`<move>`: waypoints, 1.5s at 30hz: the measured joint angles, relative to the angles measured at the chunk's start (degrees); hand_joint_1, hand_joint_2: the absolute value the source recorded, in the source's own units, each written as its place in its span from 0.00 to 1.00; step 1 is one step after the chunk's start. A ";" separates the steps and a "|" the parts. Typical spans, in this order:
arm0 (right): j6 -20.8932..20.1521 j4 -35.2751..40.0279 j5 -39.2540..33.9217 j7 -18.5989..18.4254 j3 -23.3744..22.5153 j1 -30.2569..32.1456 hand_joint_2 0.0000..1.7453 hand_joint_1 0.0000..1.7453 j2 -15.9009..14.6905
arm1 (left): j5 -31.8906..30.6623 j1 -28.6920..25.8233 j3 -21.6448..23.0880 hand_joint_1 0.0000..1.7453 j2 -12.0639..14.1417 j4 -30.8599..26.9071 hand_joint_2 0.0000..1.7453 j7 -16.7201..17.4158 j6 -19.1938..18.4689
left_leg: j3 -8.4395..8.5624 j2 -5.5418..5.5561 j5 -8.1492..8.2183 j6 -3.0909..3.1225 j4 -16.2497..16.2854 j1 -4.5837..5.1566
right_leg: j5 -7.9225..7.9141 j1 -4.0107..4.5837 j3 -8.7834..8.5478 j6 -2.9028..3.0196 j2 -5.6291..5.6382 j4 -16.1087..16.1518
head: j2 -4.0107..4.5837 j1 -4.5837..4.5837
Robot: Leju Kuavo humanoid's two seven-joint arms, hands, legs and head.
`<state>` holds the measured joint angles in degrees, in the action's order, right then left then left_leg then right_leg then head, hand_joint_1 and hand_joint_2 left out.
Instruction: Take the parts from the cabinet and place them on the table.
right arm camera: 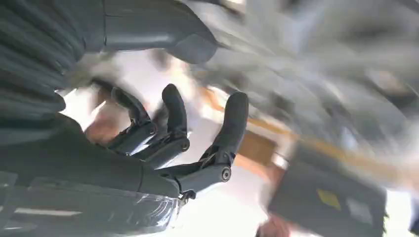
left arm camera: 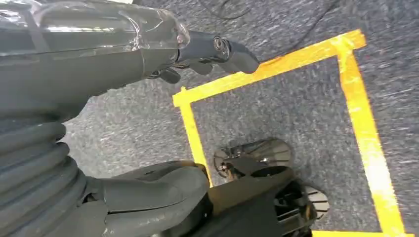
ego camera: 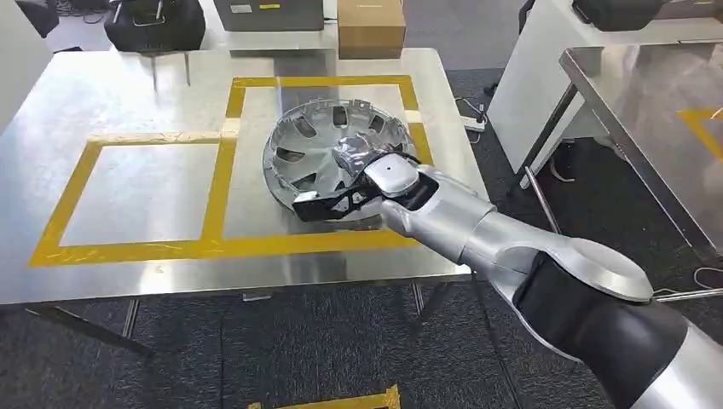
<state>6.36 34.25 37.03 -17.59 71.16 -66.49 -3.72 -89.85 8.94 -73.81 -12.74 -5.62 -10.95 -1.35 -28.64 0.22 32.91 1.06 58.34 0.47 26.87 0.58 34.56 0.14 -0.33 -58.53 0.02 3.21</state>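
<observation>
A silver hubcap (ego camera: 320, 136) lies on the steel table (ego camera: 128, 85), inside the right-hand square of yellow tape (ego camera: 320, 82). My right hand (ego camera: 345, 194) reaches over the hubcap's near rim, the dark wrist camera mount at its front edge. The blurred right wrist view has this hand (right arm camera: 163, 143) with its fingers (right arm camera: 232, 123) spread and the thumb (right arm camera: 163, 37) apart, nothing between them. My left hand (left arm camera: 148, 98) hangs over the carpet, fingers (left arm camera: 222, 49) stretched out and holding nothing.
A cardboard box (ego camera: 371, 25) and a black bag (ego camera: 153, 25) stand at the table's far edge. A second steel table (ego camera: 648, 94) is at the right, across a narrow aisle. A yellow tape square (left arm camera: 276, 69) marks the floor below my left hand.
</observation>
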 joint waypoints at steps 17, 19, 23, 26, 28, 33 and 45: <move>25.97 51.59 -41.88 29.48 -20.80 35.68 1.00 1.00 -0.30 | 3.41 -0.15 -0.63 0.00 1.20 0.00 1.00 -5.88 4.83 | 0.49 1.01 0.01 0.01 -0.17 0.03 | 0.18 0.07 -0.49 0.19 -0.53 0.23 | 0.00 -0.02; 24.85 56.03 -42.71 31.34 -22.69 41.09 1.00 1.00 -1.29 | 3.54 -0.15 -0.83 0.00 1.51 0.00 1.00 -5.99 5.09 | 0.61 1.32 0.01 0.01 -0.18 0.02 | 0.30 0.07 -0.73 0.01 -0.76 0.28 | 0.00 0.00; 23.08 64.87 -43.50 33.54 -26.22 50.56 0.00 0.00 -3.67 | 3.36 -0.33 -1.75 0.00 2.27 -0.02 1.00 -6.03 5.53 | 0.60 1.59 0.02 0.01 -0.20 0.01 | 0.34 0.06 -0.86 0.04 -0.99 0.33 | 0.00 0.07; 22.67 68.88 -43.76 33.72 -27.80 55.17 0.00 0.00 -4.81 | 1.38 -0.34 -1.79 0.00 2.69 -0.02 1.00 -6.10 7.47 | 0.61 1.47 0.03 0.03 -0.20 0.01 | 0.34 0.04 -0.87 0.04 -0.98 0.34 | 0.00 0.11; 22.66 71.03 -43.96 33.85 -28.56 57.11 0.00 0.00 -5.40 | 1.14 -0.34 -1.81 0.00 2.75 -0.02 1.00 -6.33 8.41 | 0.62 1.28 0.03 0.03 -0.21 0.02 | 0.34 0.04 -0.87 0.03 -0.95 0.35 | 0.00 0.11; 22.66 75.17 -43.65 34.04 -29.83 59.68 0.00 0.00 -6.25 | 2.27 -0.33 -2.03 0.00 2.93 -0.02 0.00 -8.55 8.65 | 0.64 0.63 0.05 0.06 -0.21 0.01 | 0.29 0.03 -0.87 -0.02 -0.56 0.35 | 0.00 0.11; 20.06 79.12 -44.13 33.98 -30.70 60.30 0.00 0.00 -7.26 | 2.25 -0.26 -3.15 0.00 3.30 -0.02 0.00 -7.63 7.74 | 0.65 -0.21 0.14 0.37 -0.13 0.24 | -0.11 -0.20 -0.85 -0.65 -0.08 0.59 | 0.00 0.02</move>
<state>26.42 113.37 -7.10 16.39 40.46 -6.19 -10.97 -87.60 8.68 -76.96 -9.44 -5.64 -18.58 6.38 -28.00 0.01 33.05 1.43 58.21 0.71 26.76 0.38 33.72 -0.51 -0.41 -57.94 0.02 3.23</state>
